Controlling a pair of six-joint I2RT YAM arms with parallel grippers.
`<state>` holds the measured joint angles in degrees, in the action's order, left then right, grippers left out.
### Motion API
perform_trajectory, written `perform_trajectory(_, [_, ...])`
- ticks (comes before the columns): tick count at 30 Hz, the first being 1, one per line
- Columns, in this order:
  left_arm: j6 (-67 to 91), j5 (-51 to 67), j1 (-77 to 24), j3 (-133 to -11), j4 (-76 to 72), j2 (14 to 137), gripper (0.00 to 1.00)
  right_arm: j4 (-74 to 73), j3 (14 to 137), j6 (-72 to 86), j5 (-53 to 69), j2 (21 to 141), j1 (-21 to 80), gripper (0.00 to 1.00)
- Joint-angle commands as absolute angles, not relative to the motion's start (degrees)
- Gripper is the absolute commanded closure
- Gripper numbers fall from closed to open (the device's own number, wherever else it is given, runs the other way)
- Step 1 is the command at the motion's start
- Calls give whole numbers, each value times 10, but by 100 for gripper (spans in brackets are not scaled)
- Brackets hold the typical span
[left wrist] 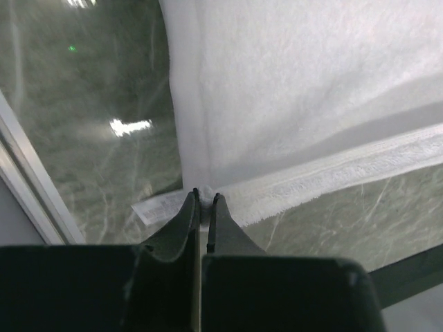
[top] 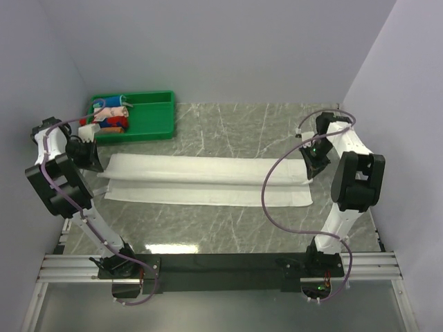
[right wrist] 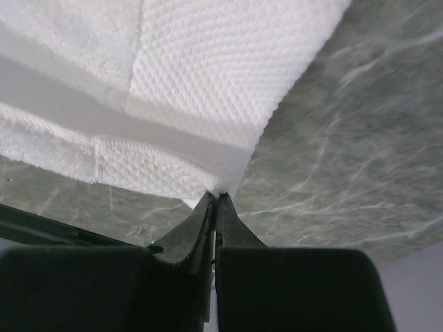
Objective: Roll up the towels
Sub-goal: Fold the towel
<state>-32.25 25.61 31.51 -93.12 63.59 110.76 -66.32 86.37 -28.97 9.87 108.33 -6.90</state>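
Towel (top: 208,180) lies as a long folded strip across mid-table (top: 242,124), one end at each arm. Left gripper (top: 97,164) pinches the towel's left end; right gripper (top: 310,173) pinches the right end. Bare marble beyond and in front of the strip. Green bin (top: 154,114) at far left corner, just beyond the towel's left end, small rolled cloths (top: 111,114) inside.

Left wrist view only: fingers (left wrist: 187,214) pressed on the hemmed corner, a label (left wrist: 158,206) beside them. Right wrist view only: waffle-weave band on the towel (right wrist: 208,76), corner nipped between tips (right wrist: 204,214)
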Motion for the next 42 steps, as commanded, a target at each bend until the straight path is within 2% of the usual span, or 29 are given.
perform_trajectory(1, [-363, 207, 336, -885, 610, 1067, 100, -650, 805, -309, 52, 1065, -75, 100])
perform_trajectory(7, [-345, 186, 330, -764, 530, 1072, 100, -591, 761, -287, 50, 1110, -57, 100])
perform_trajectory(19, [-335, 187, 331, -766, 519, 1083, 99, -597, 775, -288, 54, 1110, -55, 100])
perform_trajectory(21, [-347, 191, 331, -770, 531, 1075, 97, -605, 766, -294, 63, 1091, -55, 89])
perform_trajectory(22, [-353, 192, 331, -772, 546, 1073, 89, -607, 763, -301, 65, 1081, -56, 84])
perform_trajectory(23, [-370, 206, 336, -778, 560, 1064, 85, -609, 759, -306, 67, 1070, -57, 74])
perform_trajectory(26, [-408, 228, 344, -788, 598, 1037, 69, -612, 740, -326, 55, 1014, -61, 57])
perform_trajectory(28, [-433, 257, 356, -795, 622, 1022, 62, -620, 743, -337, 52, 982, -64, 56])
perform_trajectory(34, [-492, 308, 362, -808, 670, 973, 55, -669, 812, -345, 99, 962, -77, 56])
perform_trajectory(39, [-473, 327, 357, -809, 657, 982, 52, -679, 841, -316, 132, 999, -69, 57])
perform_trajectory(42, [-438, 324, 338, -783, 613, 976, 55, -662, 822, -296, 143, 1011, -49, 62])
